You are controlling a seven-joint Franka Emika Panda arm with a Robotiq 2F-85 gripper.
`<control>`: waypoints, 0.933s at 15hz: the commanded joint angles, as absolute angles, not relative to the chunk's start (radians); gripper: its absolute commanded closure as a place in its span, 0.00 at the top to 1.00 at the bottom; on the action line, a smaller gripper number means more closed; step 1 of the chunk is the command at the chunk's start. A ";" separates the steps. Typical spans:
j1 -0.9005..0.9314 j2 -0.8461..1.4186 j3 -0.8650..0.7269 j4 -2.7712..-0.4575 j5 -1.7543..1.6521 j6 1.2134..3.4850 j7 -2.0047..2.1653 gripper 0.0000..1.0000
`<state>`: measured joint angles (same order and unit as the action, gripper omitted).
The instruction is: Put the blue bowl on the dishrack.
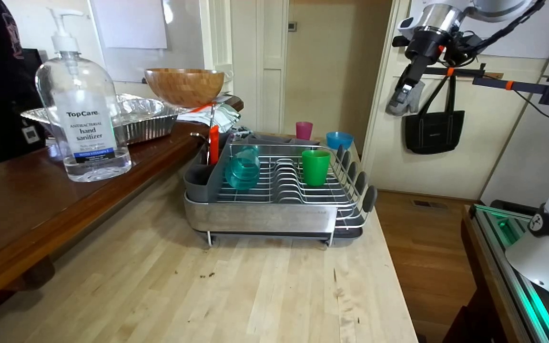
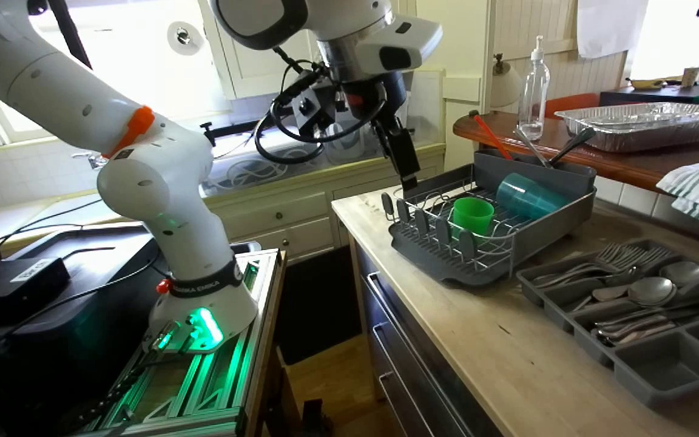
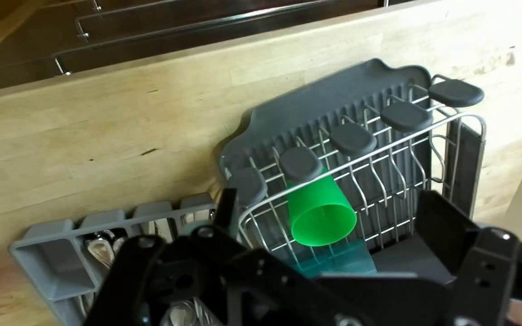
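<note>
The blue bowl (image 1: 340, 139) stands on the wooden counter beyond the dishrack in an exterior view, near the counter's edge. It is out of view in the wrist view and in the exterior view with the cutlery tray. The silver wire dishrack (image 1: 260, 216) with its dark base tray stands on the counter; it also shows in an exterior view (image 2: 543, 233) and in the wrist view (image 3: 315, 102). My gripper (image 3: 326, 203) is open and empty, above the dishrack in the wrist view. It also shows raised in both exterior views (image 1: 401, 95) (image 2: 409, 181).
A green cup (image 1: 316, 167) stands in the rack, and a teal cup (image 1: 243, 169) lies in it. Utensils stand in the rack's holder. A grey cutlery tray (image 2: 671, 361) and a pink cup (image 1: 304, 130) are on the counter. A raised brown ledge (image 1: 65, 200) runs alongside.
</note>
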<state>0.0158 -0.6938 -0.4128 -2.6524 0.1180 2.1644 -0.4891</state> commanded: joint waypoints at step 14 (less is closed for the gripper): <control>-0.123 -0.371 -0.454 -2.320 0.146 2.049 -0.488 1.00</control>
